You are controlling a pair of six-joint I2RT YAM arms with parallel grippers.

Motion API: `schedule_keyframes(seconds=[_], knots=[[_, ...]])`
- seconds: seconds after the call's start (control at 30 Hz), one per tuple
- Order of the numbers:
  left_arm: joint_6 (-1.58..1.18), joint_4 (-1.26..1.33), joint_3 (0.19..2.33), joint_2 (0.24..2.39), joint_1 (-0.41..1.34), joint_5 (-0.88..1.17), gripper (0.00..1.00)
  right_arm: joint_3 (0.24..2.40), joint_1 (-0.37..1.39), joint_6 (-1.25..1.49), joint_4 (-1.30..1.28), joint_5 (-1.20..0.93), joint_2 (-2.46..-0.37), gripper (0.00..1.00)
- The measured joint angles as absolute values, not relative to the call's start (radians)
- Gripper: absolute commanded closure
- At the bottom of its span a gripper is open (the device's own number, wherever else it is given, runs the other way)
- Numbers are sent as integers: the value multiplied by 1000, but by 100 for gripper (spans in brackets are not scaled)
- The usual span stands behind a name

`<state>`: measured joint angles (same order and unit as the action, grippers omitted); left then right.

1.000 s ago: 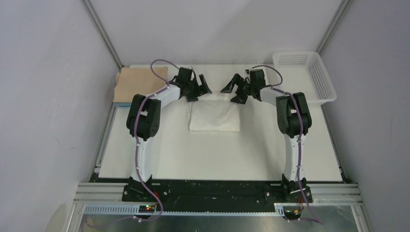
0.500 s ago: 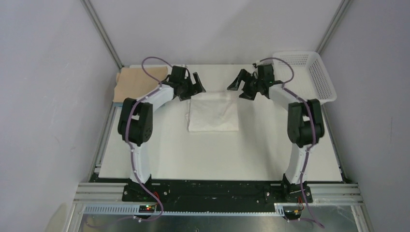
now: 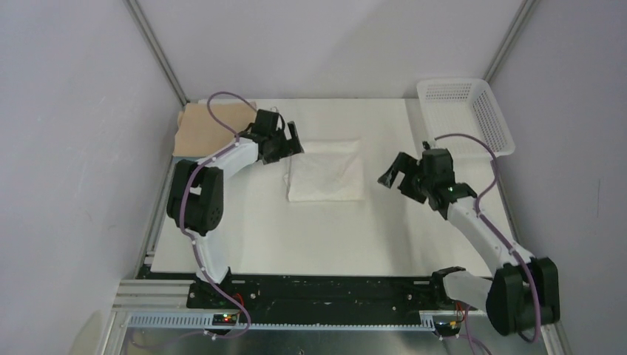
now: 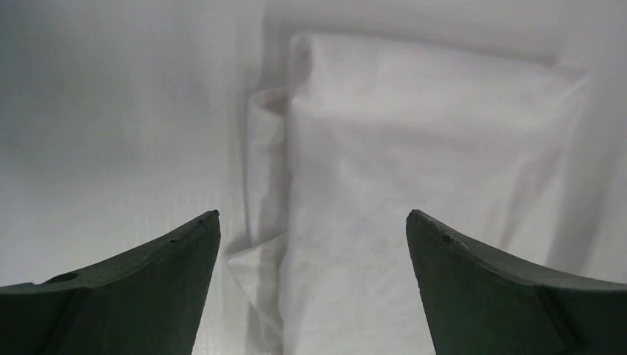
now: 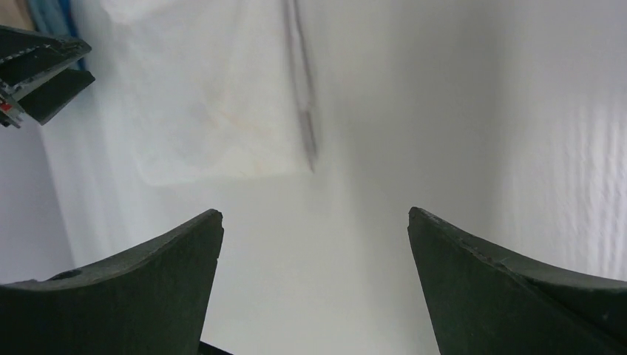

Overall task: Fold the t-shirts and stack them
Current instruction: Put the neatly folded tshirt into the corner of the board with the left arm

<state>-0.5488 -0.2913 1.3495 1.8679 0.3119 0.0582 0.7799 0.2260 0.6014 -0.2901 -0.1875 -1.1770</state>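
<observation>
A white wrinkly t-shirt (image 3: 327, 171) lies folded into a rectangle on the white table, back of centre. It fills the left wrist view (image 4: 414, 192) and shows in the right wrist view (image 5: 207, 96). A tan t-shirt (image 3: 207, 127) lies folded at the back left, on top of a light blue one whose edge (image 3: 182, 157) shows beneath it. My left gripper (image 3: 288, 144) is open and empty, just above the white shirt's far left corner. My right gripper (image 3: 395, 177) is open and empty, to the right of the white shirt, apart from it.
A white perforated plastic basket (image 3: 467, 116) stands at the back right corner. Grey walls close in the sides and back. The table's bare white surface (image 3: 333, 237) stretches in front of the white shirt.
My right arm has swung nearer and to the right, away from the white shirt's far edge. My left gripper has shifted slightly left and nearer, staying by the shirt's far left corner.
</observation>
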Motion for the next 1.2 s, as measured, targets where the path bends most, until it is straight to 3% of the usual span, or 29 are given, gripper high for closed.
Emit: schedule_keyframes(seconds=[0.2, 0.33, 0.47, 0.53, 0.57, 0.63, 0.9, 1.2], knots=[[-549, -324, 1327, 1944, 319, 58, 2, 696, 243, 602, -392, -134, -984, 1], [-555, -323, 1330, 1978, 339, 54, 15, 692, 247, 601, -401, -121, -937, 1], [-578, -304, 1359, 2009, 370, 56, 44, 688, 246, 601, -411, -112, -921, 1], [-595, -294, 1375, 2030, 392, 50, 64, 686, 245, 601, -417, -108, -915, 1], [-606, -294, 1381, 2035, 400, 43, 81, 686, 245, 600, -420, -107, -914, 1], [-617, -306, 1397, 2050, 421, 16, 98, 686, 244, 598, -426, -102, -911, 1], [-562, -379, 1474, 2070, 453, -104, 100, 684, 237, 588, -446, -83, -893, 1], [-216, -431, 1568, 2054, 447, -402, 100, 684, 230, 570, -452, -42, -872, 1]])
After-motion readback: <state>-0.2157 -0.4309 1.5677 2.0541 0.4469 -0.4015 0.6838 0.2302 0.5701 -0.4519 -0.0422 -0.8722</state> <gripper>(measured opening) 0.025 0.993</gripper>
